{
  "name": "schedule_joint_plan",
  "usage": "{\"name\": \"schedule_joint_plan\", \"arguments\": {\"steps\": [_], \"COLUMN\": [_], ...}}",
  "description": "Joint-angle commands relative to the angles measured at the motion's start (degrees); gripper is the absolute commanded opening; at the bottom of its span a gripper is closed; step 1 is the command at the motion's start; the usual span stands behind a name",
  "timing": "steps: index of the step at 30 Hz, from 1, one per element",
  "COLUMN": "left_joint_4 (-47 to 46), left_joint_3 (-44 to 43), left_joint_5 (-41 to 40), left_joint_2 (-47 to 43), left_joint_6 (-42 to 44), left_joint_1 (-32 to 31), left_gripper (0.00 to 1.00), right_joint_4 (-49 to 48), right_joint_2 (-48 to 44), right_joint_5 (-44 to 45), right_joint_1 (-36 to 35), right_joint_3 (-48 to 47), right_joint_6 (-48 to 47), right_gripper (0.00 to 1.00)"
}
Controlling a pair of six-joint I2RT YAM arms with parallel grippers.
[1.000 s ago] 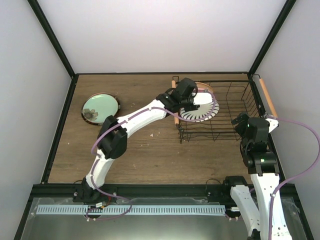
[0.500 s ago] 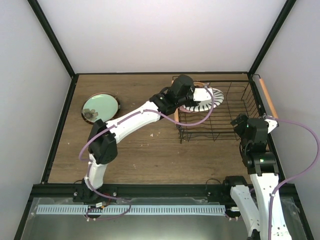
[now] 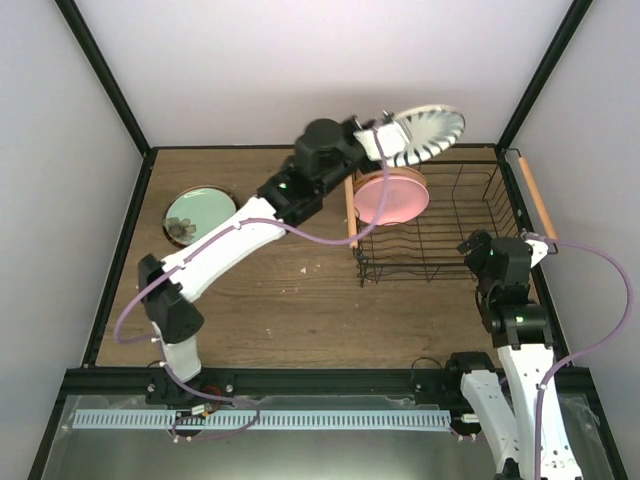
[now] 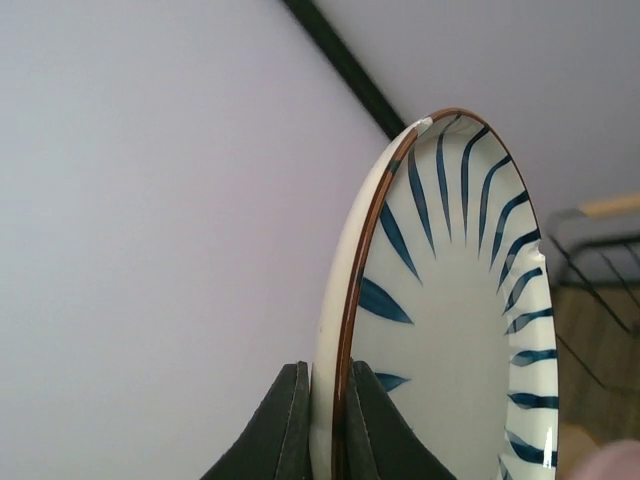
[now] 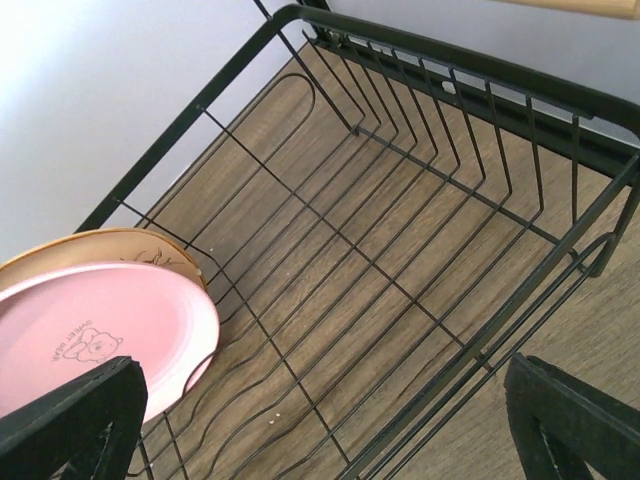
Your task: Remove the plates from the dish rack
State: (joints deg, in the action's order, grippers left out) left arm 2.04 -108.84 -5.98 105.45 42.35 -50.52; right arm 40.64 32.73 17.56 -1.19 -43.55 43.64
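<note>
My left gripper is shut on the rim of the white plate with dark radial stripes, holding it in the air above the back left corner of the dish rack. In the left wrist view the fingers pinch that plate edge-on. A pink plate leans in the rack's left end, with a tan plate right behind it. My right gripper is open over the rack's near right corner, holding nothing.
A mint green plate lies flat on the table at the left, on top of a dark-rimmed plate. The rack has tan wooden handles on its left and right sides. Walls close in the table at the back and sides.
The left arm has lifted the striped plate up out of the rack and toward the back, uncovering the pink plate. The right arm has barely moved.
</note>
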Motion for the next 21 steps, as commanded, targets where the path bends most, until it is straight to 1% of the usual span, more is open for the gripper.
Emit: {"name": "schedule_joint_plan", "arguments": {"steps": [1, 4, 8, 10, 14, 17, 19, 21], "left_joint_4": [-17.10, -14.69, -5.36, -1.82, 4.58, 9.60, 10.39, 9.38], "left_joint_3": [-4.47, -4.36, -3.25, -0.25, 7.28, 12.60, 17.96, 23.41], "left_joint_5": [-6.07, -7.70, -6.98, -5.34, 1.54, 8.74, 13.59, 16.50], "left_joint_2": [-9.47, -12.25, -16.06, -18.49, -22.85, -24.14, -25.21, -26.54], "left_joint_6": [-8.20, -15.63, -27.31, -33.58, -47.93, -61.68, -68.12, -72.41], "left_joint_1": [6.23, 12.77, 22.96, 28.50, 41.31, 51.95, 57.26, 60.97], "left_gripper": [0.04, 0.04, 0.04, 0.04, 0.04, 0.04, 0.04, 0.04], "right_joint_4": [-1.99, -3.31, -5.68, -6.81, -8.48, -9.60, -10.11, -10.47], "right_joint_2": [0.73, 1.86, 3.64, 4.86, 6.76, 8.16, 8.79, 9.45], "right_joint_5": [-0.99, -2.13, -3.66, -4.25, -5.27, -5.90, -6.17, -6.32], "right_joint_1": [0.22, 0.22, 0.22, 0.22, 0.22, 0.22, 0.22, 0.23], "right_joint_3": [0.75, 1.25, 1.88, 1.78, 1.80, 1.68, 1.47, 1.14], "right_joint_6": [0.62, 0.34, -0.49, -1.03, -1.95, -2.60, -3.13, -3.64], "right_gripper": [1.00, 1.00, 1.00, 1.00, 1.00, 1.00, 1.00, 1.00]}}
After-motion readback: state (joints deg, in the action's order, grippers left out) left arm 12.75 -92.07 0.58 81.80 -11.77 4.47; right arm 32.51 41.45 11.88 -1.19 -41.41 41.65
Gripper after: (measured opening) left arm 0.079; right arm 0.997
